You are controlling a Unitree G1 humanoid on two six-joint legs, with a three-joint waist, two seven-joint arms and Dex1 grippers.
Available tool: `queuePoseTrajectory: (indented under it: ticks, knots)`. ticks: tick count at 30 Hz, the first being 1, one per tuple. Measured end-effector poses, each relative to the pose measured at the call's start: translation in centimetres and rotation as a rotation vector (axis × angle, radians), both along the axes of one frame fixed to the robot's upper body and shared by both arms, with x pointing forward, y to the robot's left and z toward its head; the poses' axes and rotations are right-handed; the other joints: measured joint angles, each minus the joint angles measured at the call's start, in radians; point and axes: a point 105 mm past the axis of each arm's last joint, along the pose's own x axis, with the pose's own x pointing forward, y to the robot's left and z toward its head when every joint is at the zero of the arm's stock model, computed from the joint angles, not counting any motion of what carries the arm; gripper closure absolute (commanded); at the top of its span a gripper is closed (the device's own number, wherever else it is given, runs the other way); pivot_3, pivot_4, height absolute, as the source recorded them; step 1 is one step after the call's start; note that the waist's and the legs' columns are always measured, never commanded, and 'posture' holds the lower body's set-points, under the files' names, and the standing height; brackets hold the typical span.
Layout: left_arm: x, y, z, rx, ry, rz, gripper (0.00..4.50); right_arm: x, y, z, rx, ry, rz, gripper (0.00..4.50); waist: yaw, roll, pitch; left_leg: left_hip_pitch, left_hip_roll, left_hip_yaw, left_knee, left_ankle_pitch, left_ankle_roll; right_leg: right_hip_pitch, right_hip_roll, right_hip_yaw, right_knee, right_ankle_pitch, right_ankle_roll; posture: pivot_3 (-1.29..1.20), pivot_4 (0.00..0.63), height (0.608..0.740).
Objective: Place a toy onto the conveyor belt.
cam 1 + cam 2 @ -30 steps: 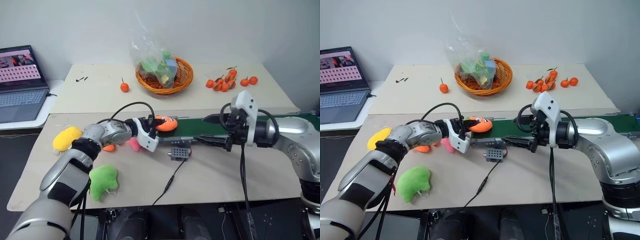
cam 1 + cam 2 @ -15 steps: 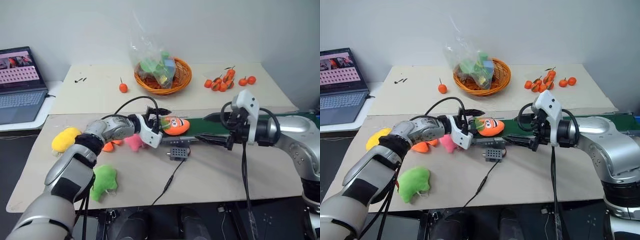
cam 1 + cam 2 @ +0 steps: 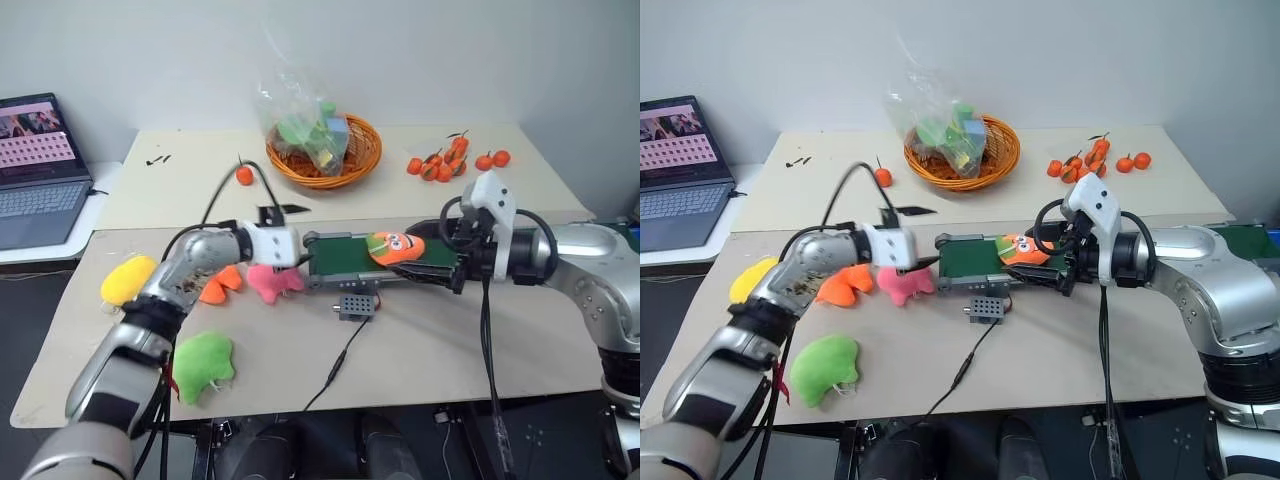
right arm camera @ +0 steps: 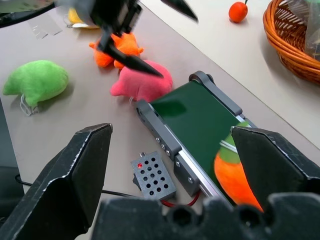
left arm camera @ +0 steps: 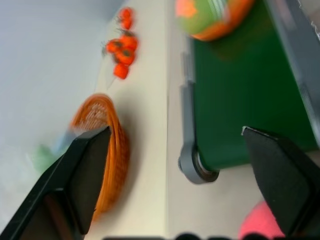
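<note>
Orange and green-ended, the toy lay on the conveyor belt, long axis along it. The left gripper stood spread and empty off the belt's end; the right gripper, also spread, was nearer.

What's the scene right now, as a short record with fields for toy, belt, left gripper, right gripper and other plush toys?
toy: orange carrot plush, lying on the belt
belt: green conveyor belt in a grey frame
left gripper: open, empty, beside the belt's end
right gripper: open, empty, near the toy
other plush: pink, orange fish, yellow, green, on the table
</note>
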Motion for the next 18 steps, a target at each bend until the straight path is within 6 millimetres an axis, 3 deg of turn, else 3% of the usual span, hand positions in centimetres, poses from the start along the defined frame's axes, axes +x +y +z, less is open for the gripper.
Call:
queuePoseTrajectory:
  ticks: [4, 8, 14, 18]
  knots:
    - [-2.0, 1.3, 1.1, -0.153, 0.227, 0.021, 0.04, 0.7, 0.6, 0.8, -0.001, -0.044, 0.028, 0.00, -0.007, 0.000, 0.000, 0.003, 0.000, 0.001, 0.000, 0.000, -0.001, 0.001, 0.000, 0.001, -0.001, 0.000, 0.000, 0.00, 0.150, 0.740]
    - [-4.9, 3.9, 1.0, -0.235, 0.355, 0.092, 0.04, 0.9, 2.1, 1.7, 0.026, -0.067, 0.103, 0.00, -0.021, 0.000, 0.000, 0.009, 0.001, 0.003, -0.004, 0.001, -0.001, 0.002, 0.001, 0.002, -0.001, 0.000, 0.000, 0.00, 0.150, 0.740]
    - [-7.5, 5.6, 2.2, -0.300, 0.349, 0.163, 0.04, 1.3, 2.5, 0.7, 0.018, -0.021, 0.150, 0.00, 0.002, 0.000, 0.000, 0.009, 0.000, 0.003, -0.003, 0.001, -0.002, 0.003, 0.000, 0.002, -0.001, 0.000, -0.001, 0.00, 0.150, 0.740]
    - [-8.1, 6.2, 1.4, -0.321, 0.364, 0.235, 0.04, 1.6, 2.8, 1.1, 0.024, -0.027, 0.173, 0.00, 0.003, 0.000, 0.000, 0.009, 0.000, 0.003, -0.003, 0.001, -0.002, 0.003, 0.000, 0.002, -0.002, 0.000, -0.001, 0.00, 0.150, 0.740]
